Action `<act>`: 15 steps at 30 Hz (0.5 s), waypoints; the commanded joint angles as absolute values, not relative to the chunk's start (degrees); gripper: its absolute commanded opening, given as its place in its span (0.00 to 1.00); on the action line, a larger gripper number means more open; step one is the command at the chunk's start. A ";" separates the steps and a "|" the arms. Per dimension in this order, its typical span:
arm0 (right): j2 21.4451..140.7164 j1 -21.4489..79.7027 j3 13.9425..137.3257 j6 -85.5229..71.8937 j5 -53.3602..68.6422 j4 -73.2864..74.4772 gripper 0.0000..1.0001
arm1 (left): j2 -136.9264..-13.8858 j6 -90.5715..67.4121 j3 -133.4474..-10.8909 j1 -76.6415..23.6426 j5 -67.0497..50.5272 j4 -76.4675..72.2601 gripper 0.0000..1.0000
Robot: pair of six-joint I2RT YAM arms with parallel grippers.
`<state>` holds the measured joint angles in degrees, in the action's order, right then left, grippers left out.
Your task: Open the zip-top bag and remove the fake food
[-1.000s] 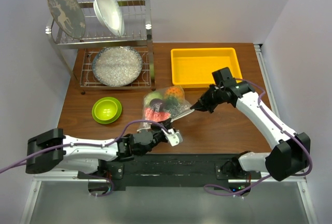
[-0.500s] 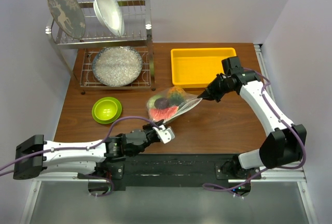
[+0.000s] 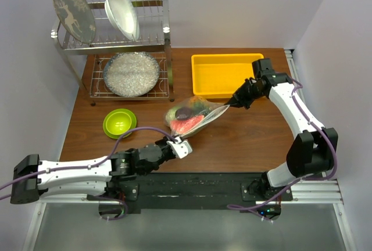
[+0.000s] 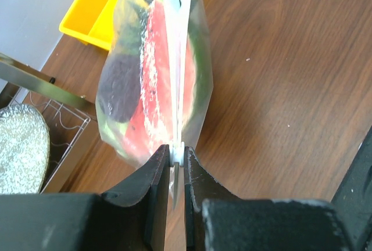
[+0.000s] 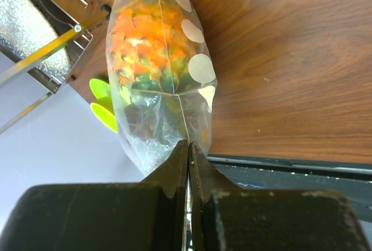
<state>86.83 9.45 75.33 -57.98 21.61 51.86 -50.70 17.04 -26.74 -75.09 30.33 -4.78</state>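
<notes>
The clear zip-top bag (image 3: 195, 115) hangs stretched between my two grippers above the table's middle. Inside show the red watermelon slice (image 4: 152, 82), a dark purple-red ball (image 4: 121, 87) and the orange pineapple (image 5: 148, 36) with green leaves. My left gripper (image 3: 181, 144) is shut on the bag's white zip strip (image 4: 176, 59) at the near end. My right gripper (image 3: 233, 103) is shut on the bag's far end, its fingertips (image 5: 179, 157) pinching the plastic seam. The bag also shows in the right wrist view (image 5: 197, 97) with white dots. The zip is open.
A yellow tray (image 3: 229, 74) sits at the back, just behind the right gripper. A lime-green bowl (image 3: 119, 123) lies left of the bag. A dish rack (image 3: 116, 47) with plates stands at the back left.
My right gripper moved back and right, pulling the bag taut. My left gripper drew left and slightly back along the strip. The bag shifted right.
</notes>
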 commanded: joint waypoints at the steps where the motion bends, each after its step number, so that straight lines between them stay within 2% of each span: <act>1: 87.62 7.82 77.52 -56.08 19.86 48.78 0.00 | -47.65 15.29 -28.48 -75.41 32.17 -0.18 0.13; 8: 87.02 7.82 76.03 -55.11 19.60 48.08 0.00 | -46.32 14.42 -29.88 -75.32 30.59 2.90 0.20; 11: 85.96 7.82 74.27 -54.93 19.25 47.46 0.00 | -47.54 12.75 -33.30 -75.32 27.95 5.26 0.32; 12: 85.61 7.82 73.75 -54.93 19.07 47.29 0.00 | -48.24 11.79 -34.53 -75.41 26.56 6.32 0.41; 15: 84.21 7.91 71.11 -55.28 18.99 46.41 0.00 | -51.14 9.94 -39.71 -75.32 22.96 11.24 0.59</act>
